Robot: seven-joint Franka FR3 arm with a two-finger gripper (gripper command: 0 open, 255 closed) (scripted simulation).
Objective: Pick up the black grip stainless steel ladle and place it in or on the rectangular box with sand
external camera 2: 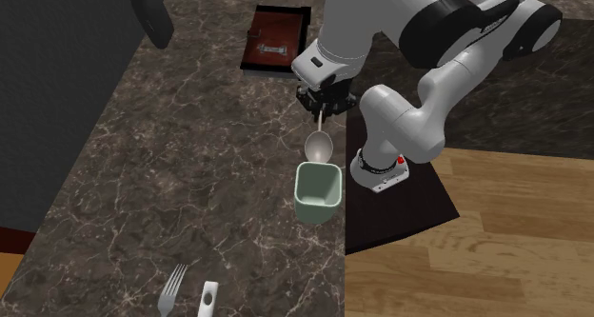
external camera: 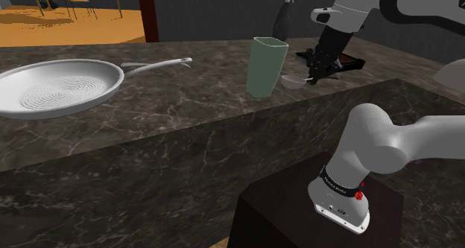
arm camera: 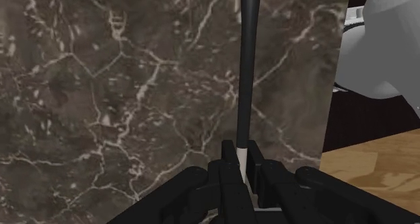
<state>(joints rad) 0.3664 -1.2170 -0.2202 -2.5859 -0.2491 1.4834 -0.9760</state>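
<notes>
- Ladle (external camera 2: 318,148) is clamped in the black gripper (external camera 2: 321,108), whose fingers are closed narrow on the pale shaft; in the wrist view the black grip runs out past them over the marble.
- The bowl of the ladle sits just beside the rim of a pale green cup (external camera 2: 318,193), near the long edge of the dark table (external camera 2: 190,153).
- A dark red rectangular box (external camera 2: 276,41) lies farther along the table, apart from the gripper.
- A grey pan (external camera: 59,86) rests toward the opposite end.
</notes>
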